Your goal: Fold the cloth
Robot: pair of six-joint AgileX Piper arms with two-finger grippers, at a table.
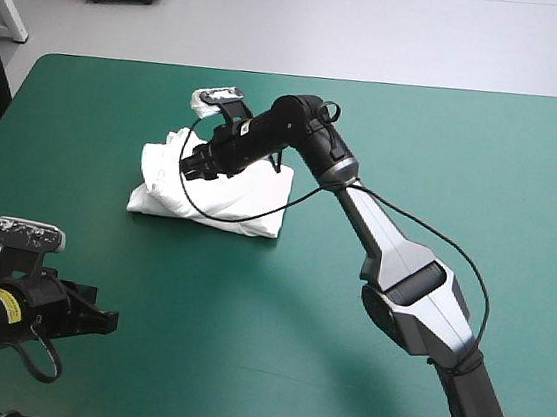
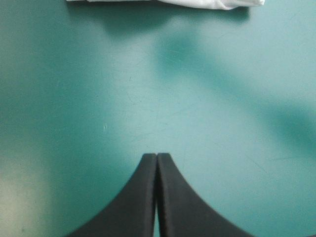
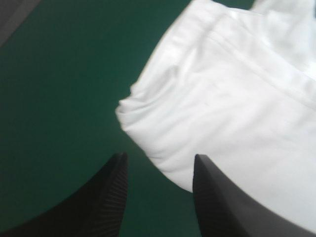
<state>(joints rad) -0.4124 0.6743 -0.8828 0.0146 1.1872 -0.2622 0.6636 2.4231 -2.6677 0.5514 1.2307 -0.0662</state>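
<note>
right tool released over 9 o'clock end of folded T-shirt, long axis 9–3 on worktop; left tool clenched empty, well apart at 7 o'clock.

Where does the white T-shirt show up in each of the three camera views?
High view: the T-shirt, a folded bundle, lies left of the table's middle, nearer the far edge.
Left wrist view: only its edge shows, far ahead of the shut left gripper.
Right wrist view: it lies just ahead of and beside the open right gripper.
Shared landmark: the teal-green cover around it.
</note>
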